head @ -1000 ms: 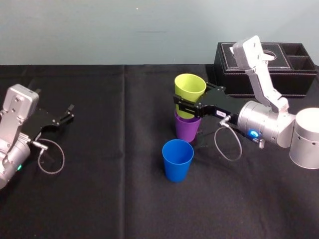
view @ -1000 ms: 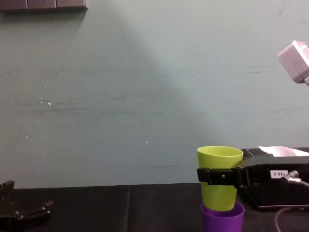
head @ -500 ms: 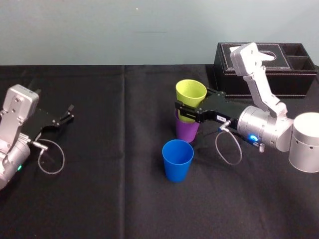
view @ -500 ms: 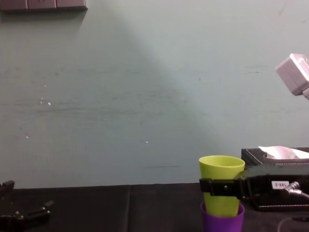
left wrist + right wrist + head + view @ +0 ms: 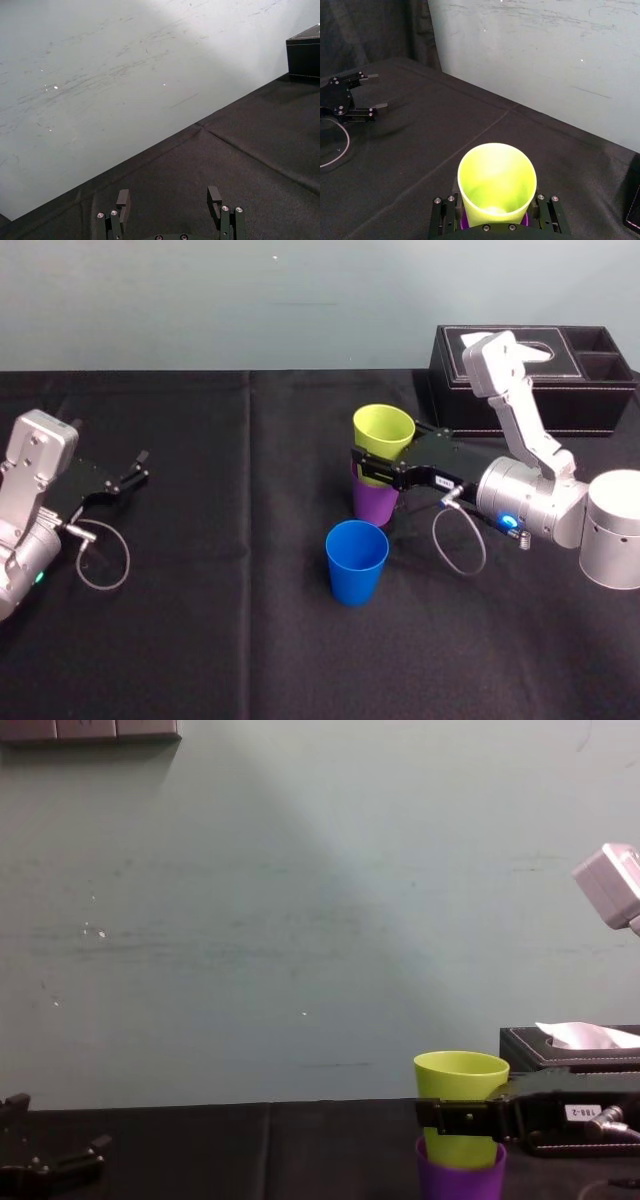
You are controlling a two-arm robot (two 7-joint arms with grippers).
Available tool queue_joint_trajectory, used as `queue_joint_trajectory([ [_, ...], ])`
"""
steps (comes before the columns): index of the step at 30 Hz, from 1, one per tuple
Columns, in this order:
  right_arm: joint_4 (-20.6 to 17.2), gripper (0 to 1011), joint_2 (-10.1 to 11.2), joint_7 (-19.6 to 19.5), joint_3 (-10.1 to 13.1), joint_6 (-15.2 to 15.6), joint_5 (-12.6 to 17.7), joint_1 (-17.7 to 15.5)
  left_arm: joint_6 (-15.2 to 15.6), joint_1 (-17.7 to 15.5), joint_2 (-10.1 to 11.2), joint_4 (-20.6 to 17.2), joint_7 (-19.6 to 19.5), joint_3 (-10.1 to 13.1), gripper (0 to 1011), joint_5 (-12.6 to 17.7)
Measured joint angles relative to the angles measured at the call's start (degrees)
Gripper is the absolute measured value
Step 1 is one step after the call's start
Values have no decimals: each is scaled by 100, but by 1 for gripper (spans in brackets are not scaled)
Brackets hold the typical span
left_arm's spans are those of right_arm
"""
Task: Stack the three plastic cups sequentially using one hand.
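**Green cup**: lime plastic tumbler, plain and tapered, mouth up. Its lower part sits inside the purple cup, while the rim and upper wall stand clear above it. The right wrist view looks straight down into the empty bowl, and the chest view shows it upright.

**Purple cup**: same shape and size as the green one. It stands on the black tabletop right of centre, toward the far edge. It carries the green cup, so only its outer wall and a strip of rim are visible.

**Blue cup**: same form, upright and empty. It stands alone just beside the stack on the side toward the near edge, touching neither cup.

**Right gripper**: black, with a small white label, on a light grey arm. The forearm lies low and level, coming in from the right edge. An upper link rises in front of the tissue box at the far right corner. The thin fingers are closed on the green cup, one on each side of its wall just below the rim, above the purple rim.

**Left gripper**: parked low near the left edge, well apart from the cups. Its fingers are spread and hold nothing.
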Motion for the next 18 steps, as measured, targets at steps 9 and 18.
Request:
queue_joint_trajectory([
  [9, -5, 728, 2, -1, -1, 1, 0, 4, 0, 0, 0, 0, 0, 0, 1011, 0],
  [18, -10, 875, 2, -1, -1, 5, 0, 8, 0, 0, 0, 0, 0, 0, 1011, 0],
])
